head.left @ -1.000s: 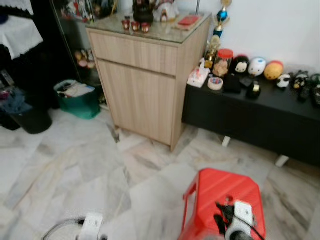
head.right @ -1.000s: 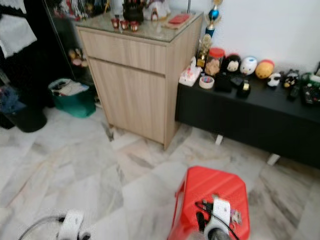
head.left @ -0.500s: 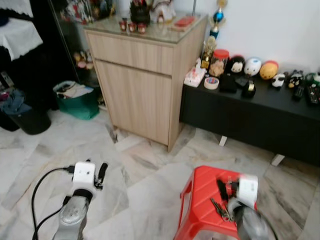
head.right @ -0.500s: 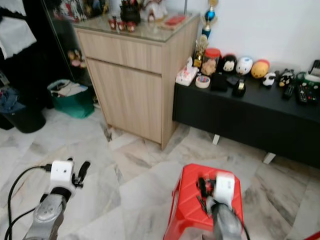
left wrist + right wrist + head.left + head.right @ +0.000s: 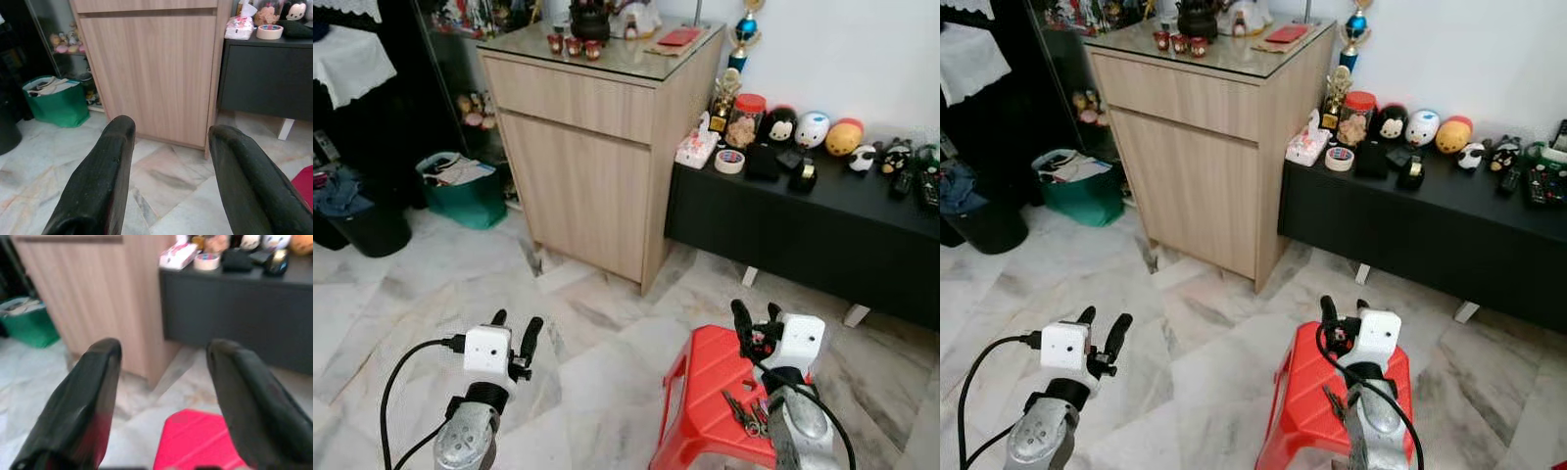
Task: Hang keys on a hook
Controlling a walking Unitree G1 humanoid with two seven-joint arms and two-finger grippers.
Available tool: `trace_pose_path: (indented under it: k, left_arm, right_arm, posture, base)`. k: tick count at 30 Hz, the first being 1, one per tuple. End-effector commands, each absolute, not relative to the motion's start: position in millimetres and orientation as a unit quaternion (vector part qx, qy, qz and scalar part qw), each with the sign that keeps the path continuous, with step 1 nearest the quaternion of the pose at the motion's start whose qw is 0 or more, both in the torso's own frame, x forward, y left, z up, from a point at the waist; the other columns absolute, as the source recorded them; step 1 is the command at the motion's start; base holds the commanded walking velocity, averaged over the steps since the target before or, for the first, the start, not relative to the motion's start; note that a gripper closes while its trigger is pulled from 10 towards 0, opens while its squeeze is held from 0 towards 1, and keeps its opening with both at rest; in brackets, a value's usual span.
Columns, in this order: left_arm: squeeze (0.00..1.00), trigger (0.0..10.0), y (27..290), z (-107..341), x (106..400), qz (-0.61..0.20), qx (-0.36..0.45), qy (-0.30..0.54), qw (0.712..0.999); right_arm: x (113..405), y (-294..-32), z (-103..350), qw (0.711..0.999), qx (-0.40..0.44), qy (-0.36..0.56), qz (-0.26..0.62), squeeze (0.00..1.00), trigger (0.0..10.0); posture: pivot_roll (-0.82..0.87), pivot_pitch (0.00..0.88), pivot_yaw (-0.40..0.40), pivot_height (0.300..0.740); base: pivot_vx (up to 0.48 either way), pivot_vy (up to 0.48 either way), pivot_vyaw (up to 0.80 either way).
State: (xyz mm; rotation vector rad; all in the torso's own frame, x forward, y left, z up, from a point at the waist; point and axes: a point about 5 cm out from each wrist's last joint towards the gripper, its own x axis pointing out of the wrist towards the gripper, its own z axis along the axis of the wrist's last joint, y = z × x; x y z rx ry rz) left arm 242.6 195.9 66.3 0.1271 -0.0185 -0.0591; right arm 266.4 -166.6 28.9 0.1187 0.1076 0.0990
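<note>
Keys [image 5: 742, 411] are seen lying on the red stool [image 5: 705, 397], just below the right gripper [image 5: 756, 321], which is held above the stool w/ fingers spread apart, nothing gripped. Left gripper [image 5: 513, 329] is raised over the marble floor [image 5: 431, 284], fingers also apart & empty. Wooden cabinet [image 5: 592, 162] and black table [image 5: 822, 230] are seen ahead by the wall.

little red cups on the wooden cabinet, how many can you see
3, in a row near the front of the cabinet top: left cup, middle cup, right cup. The dark pot behind might hide more.
</note>
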Motion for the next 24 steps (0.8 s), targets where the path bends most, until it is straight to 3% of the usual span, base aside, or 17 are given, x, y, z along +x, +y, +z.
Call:
trace_pose_path:
  k: [1, 3, 11, 24]
  left_arm:
    - [0.0, 10.0, 197, 70, 244, -0.034, 0.072, -0.01, 0.997]
    - [0.0, 10.0, 200, 74, 248, -0.032, 0.077, -0.008, 0.996]
    - [0.0, 10.0, 199, 75, 253, -0.016, 0.065, -0.001, 0.998]
    - [0.0, 10.0, 196, 77, 256, -0.018, 0.06, 0.001, 0.998]
  right_arm:
    - [268, -165, 33, 0.995, 0.058, 0.05, 0.064, 0.0, 10.0]
    - [271, -165, 36, 0.994, 0.044, 0.051, 0.088, 0.0, 10.0]
    - [282, -172, 44, 0.996, 0.052, 0.053, 0.051, 0.0, 10.0]
    - [284, -173, 43, 0.996, 0.059, 0.064, 0.035, 0.0, 10.0]
  posture:
    - [0.04, 0.0, -0.034, 0.74]
    - [0.04, 0.0, -0.042, 0.74]
    - [0.05, 0.0, -0.042, 0.74]
    - [0.05, 0.0, -0.05, 0.74]
  base:
    - [0.0, 0.0, 0.0]
    - [0.0, 0.0, 0.0]
    - [0.0, -0.319, 0.0]
    - [0.0, 0.0, 0.0]
